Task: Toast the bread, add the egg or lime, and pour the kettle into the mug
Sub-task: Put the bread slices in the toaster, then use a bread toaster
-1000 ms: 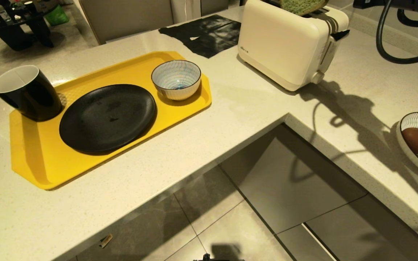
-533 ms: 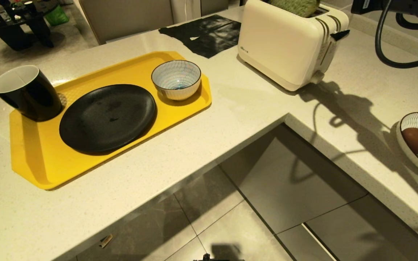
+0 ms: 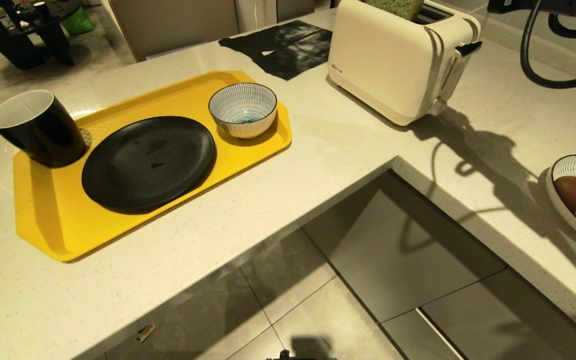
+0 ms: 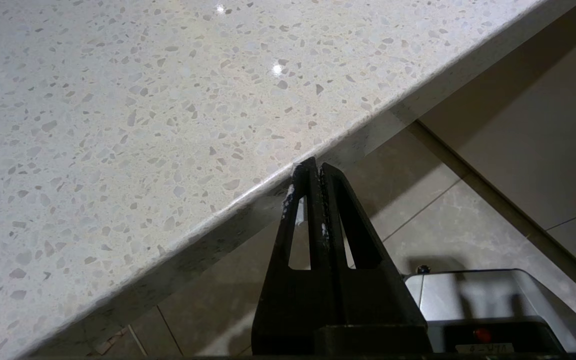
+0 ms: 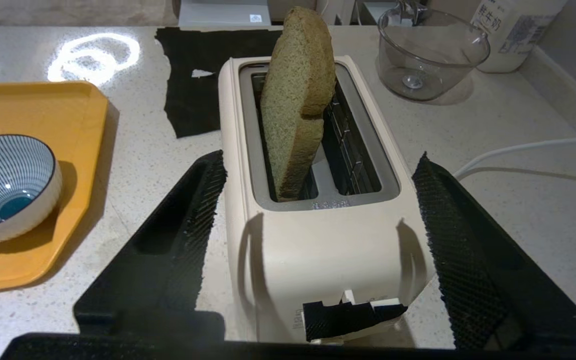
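Standing at the far right of the counter point(image 3: 348, 165), cream toaster point(image 3: 393, 65) with the bread point(image 5: 295, 100) dropped in its left slot, leaning, top half proud. Spread wide around the toaster end, right gripper point(image 5: 318, 220), empty. Pinched shut at the near counter edge, left gripper point(image 4: 313, 172), idle. Light, soft, crumbly by the look; best pinched gently across the crust, flat faces between pads.
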`<state>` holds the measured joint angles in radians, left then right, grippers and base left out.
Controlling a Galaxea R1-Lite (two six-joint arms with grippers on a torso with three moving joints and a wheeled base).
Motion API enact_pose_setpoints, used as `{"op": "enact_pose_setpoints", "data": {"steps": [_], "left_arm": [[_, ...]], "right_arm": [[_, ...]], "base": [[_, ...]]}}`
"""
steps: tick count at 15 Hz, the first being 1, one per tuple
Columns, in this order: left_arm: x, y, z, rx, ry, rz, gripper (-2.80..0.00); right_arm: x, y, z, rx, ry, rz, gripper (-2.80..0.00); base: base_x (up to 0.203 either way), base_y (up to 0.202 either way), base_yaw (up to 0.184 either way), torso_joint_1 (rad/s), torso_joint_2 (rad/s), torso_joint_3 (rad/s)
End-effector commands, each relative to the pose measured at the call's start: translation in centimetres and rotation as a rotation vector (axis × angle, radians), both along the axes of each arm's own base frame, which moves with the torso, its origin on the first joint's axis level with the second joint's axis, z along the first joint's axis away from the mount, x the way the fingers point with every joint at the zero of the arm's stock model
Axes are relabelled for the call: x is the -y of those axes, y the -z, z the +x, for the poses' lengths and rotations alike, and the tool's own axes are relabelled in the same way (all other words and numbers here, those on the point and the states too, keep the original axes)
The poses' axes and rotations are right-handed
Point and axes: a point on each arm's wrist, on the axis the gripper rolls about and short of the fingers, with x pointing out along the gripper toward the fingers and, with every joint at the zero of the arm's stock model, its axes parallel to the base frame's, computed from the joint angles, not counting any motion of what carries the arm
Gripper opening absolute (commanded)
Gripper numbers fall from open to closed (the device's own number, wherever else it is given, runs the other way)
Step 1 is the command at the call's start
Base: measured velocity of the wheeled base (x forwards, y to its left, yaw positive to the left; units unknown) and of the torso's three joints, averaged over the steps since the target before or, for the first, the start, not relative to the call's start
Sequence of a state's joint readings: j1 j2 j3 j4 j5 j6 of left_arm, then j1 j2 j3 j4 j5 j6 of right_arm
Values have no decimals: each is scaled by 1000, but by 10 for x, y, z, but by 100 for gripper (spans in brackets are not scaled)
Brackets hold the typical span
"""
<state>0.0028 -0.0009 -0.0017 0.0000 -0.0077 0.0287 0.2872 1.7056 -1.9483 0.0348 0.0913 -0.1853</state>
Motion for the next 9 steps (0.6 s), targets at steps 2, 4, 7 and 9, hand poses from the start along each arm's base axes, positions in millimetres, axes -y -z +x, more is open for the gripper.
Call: {"op": "enact_pose_setpoints", "data": {"steps": [2, 4, 7, 9], "left_arm": [[0, 0, 0, -1, -1, 0, -280], [0, 0, 0, -3, 0, -1, -280], [0, 0, 0, -3, 0, -1, -280], [0, 0, 0, -3, -1, -1, -280]], "right_arm": [[2, -5, -7, -21, -22, 95, 0], [5, -8, -13, -63, -50, 234, 0], [16, -6, -11, -54, -1, 282, -22], [17, -8, -15, -47, 8, 288, -280]], "base": [[0, 0, 0, 0, 0, 0], [0, 0, 0, 0, 0, 0], [0, 0, 0, 0, 0, 0], [0, 0, 0, 0, 0, 0]]}}
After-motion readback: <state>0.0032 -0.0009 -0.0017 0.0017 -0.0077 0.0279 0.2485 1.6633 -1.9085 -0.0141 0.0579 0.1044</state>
